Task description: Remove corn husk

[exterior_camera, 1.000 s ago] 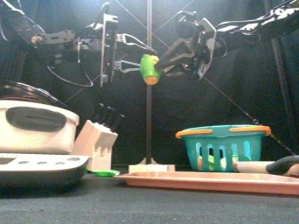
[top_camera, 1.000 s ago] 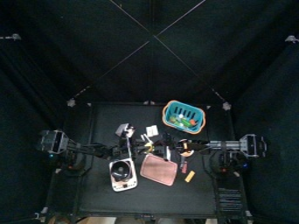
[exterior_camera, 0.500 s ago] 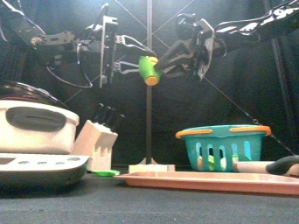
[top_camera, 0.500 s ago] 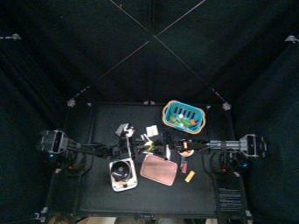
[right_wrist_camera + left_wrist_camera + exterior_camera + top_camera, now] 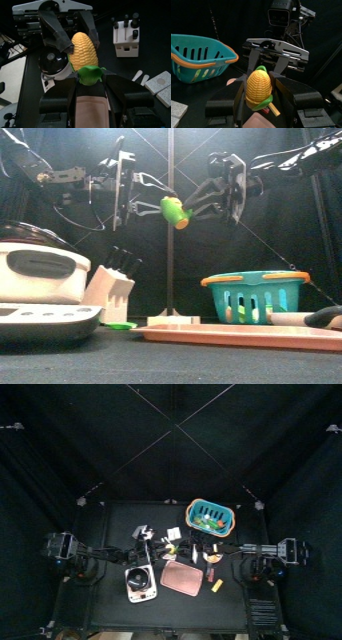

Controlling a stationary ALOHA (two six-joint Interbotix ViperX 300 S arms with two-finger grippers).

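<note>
Both grippers clamp the corn (image 5: 175,211) mid-air (left (image 5: 256,92) cob, right (image 5: 85,80) husk end); pull straight apart, no twisting.

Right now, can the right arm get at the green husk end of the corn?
Probably yes. The right tool is already at the husk, while the left tool grips the corn at the other end, in mid-air with nothing between.

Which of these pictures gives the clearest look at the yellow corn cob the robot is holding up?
The right wrist view: the yellow corn cob with green husk fills the middle, kernels plain. The left wrist view also shows it close. The front view shows mainly green husk, small. The top view barely shows it.
</note>
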